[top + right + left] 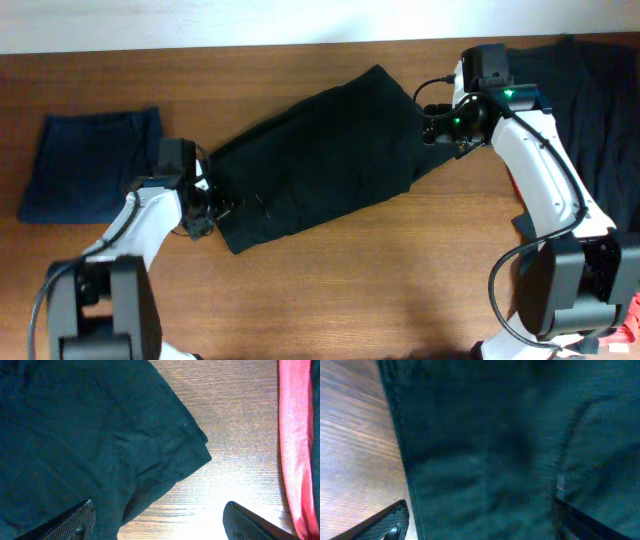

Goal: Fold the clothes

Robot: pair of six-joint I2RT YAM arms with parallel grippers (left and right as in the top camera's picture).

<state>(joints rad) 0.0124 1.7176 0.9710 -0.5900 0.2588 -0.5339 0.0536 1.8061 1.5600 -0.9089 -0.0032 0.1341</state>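
A folded navy-blue garment (pixel 90 165) lies flat on the wooden table (pixel 350 290), well to the left of the black shorts (pixel 320 160). The left gripper (pixel 207 205) is low at the left end of the shorts. In the left wrist view its two fingers (pixel 380 525) are spread wide apart. Dark cloth fills the space between them, but they are not pinching it.

The black shorts lie in the middle of the table. They are spread out flat and slanted, with the left end nearer the robot and the right end farther away.

The right gripper (pixel 437 125) is at the right end of the shorts. In the right wrist view its fingers (pixel 70 522) are also wide apart and hold nothing. One finger is over a corner of the shorts and the other is over bare wood.

A strip of red cloth (pixel 295 435) lies on the table just right of the shorts' corner, not touching it. A pile of black clothes (pixel 590 80) sits to the right of the shorts, at the far right corner of the table.
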